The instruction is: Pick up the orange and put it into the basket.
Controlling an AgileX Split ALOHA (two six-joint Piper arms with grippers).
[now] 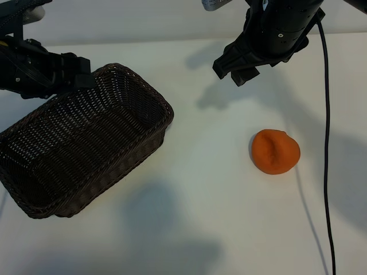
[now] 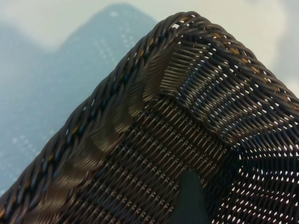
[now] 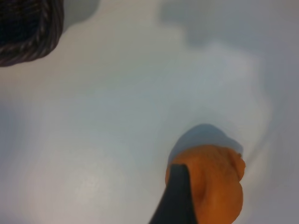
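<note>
On the white table (image 1: pixel 206 229) the orange (image 1: pixel 276 151) sits alone toward the right side, well apart from the basket (image 1: pixel 34 189), with a broad strip of bare tabletop between the two. Bare surface surrounds the fruit on every side; only a thin black cable (image 1: pixel 327 143) hangs just beside it on its right. Up and to its left, the right gripper (image 1: pixel 243 67) hangs above the table, angled steeply downward, its fingers spread apart and holding nothing; the right wrist view shows one dark fingertip (image 3: pixel 178 196) in front of the orange (image 3: pixel 219 182), with the basket's rim (image 3: pixel 28 46) far off in a corner. At the left side, the left gripper (image 1: pixel 71 77) is poised at the basket's far corner, just over the rim, fingers apart and empty. Its wrist view looks down on that rounded woven corner (image 2: pixel 187 70) and into the hollow inside. The basket lies at a slant, its near corner close to the table's left edge.
</note>
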